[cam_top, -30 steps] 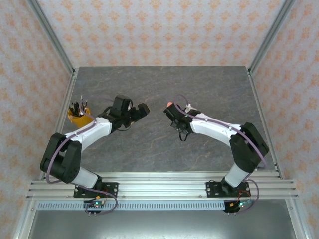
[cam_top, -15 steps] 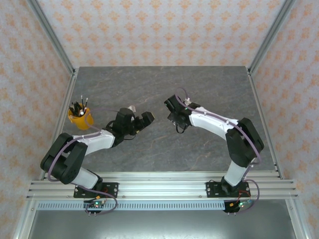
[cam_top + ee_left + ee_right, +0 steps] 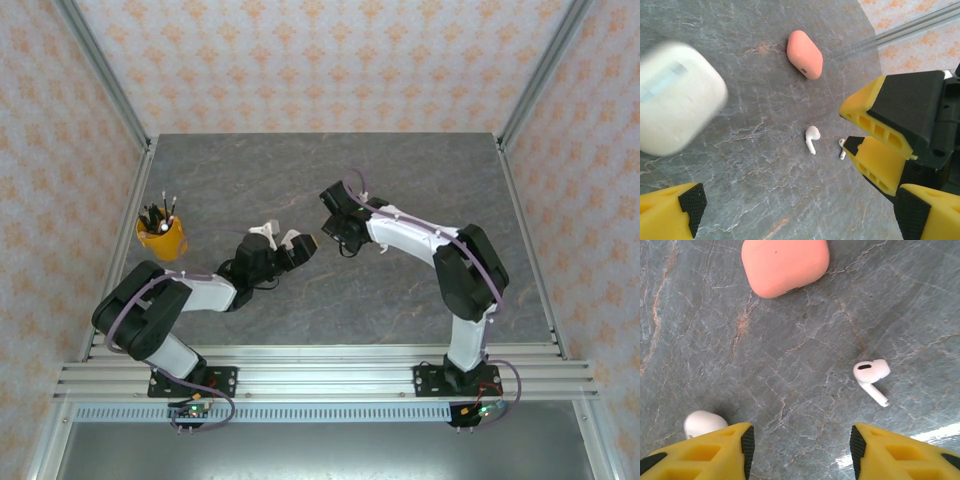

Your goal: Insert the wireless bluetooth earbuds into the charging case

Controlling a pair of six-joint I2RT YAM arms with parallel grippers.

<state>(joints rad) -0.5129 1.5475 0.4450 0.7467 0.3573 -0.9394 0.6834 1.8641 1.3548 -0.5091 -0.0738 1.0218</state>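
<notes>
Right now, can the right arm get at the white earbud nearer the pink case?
Likely yes: the right pincer hangs open just short of that earbud, bare table between, pink case well off.

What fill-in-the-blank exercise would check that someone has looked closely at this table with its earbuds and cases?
1. The case lying beyond the right fingers is ____ in colour.
2. The earbud lying with its stem in full view is ____.
3. The yellow cup stands near the table's ____ edge.
4. With nothing between them, the right fingers stand ____.
Missing words: pink; white; left; open.
</notes>
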